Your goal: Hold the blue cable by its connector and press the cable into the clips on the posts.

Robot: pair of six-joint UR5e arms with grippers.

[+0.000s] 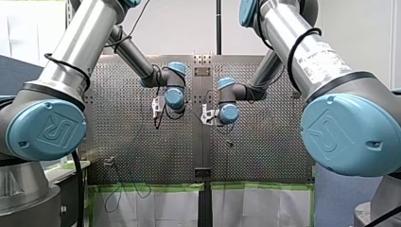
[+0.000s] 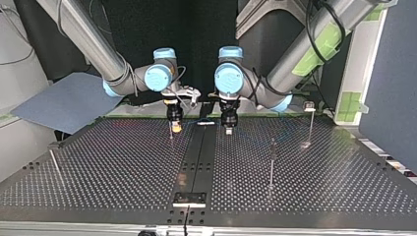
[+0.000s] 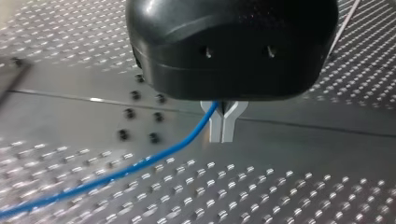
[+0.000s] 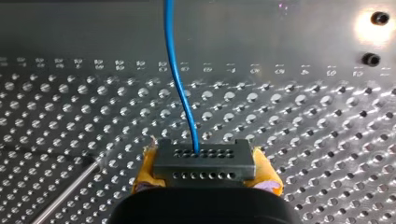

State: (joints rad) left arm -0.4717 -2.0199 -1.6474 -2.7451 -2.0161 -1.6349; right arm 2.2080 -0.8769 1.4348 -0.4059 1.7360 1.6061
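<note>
Nearest, towards the near edge of the perforated table (image 2: 123, 191) in the top view, 1 upright post (image 2: 271, 164) stands to the right of the centre seam. A 2nd post (image 2: 310, 125) stands beyond it towards the far right corner, and a 3rd (image 2: 55, 164) leans near the left edge. The cable is seen running to the 2nd, so the clipping is judged already begun. Farther off, close to the far edge and on either side of the seam, both grippers hang low over the table. My right gripper (image 4: 205, 175) has its yellow pads (image 4: 144, 175) clamped on the 2 ends of the dark connector (image 4: 204, 158), jaws set to the block's width. This grip suits the task, since the rigid block offers a firm hold where thin wire might slip. The blue cable (image 4: 180, 84) leaves the connector's face and runs away over the table. My left gripper (image 3: 223, 133) has its metal fingers (image 3: 215, 126) pinched almost together on that cable, which trails off from them, low over the table. Judgement: the 2 holds probably serve to keep a span taut for lowering into a clip. Risk: the posts are slender and a 4th stands close beside my right gripper, so a sideways push could bend 1.
</note>
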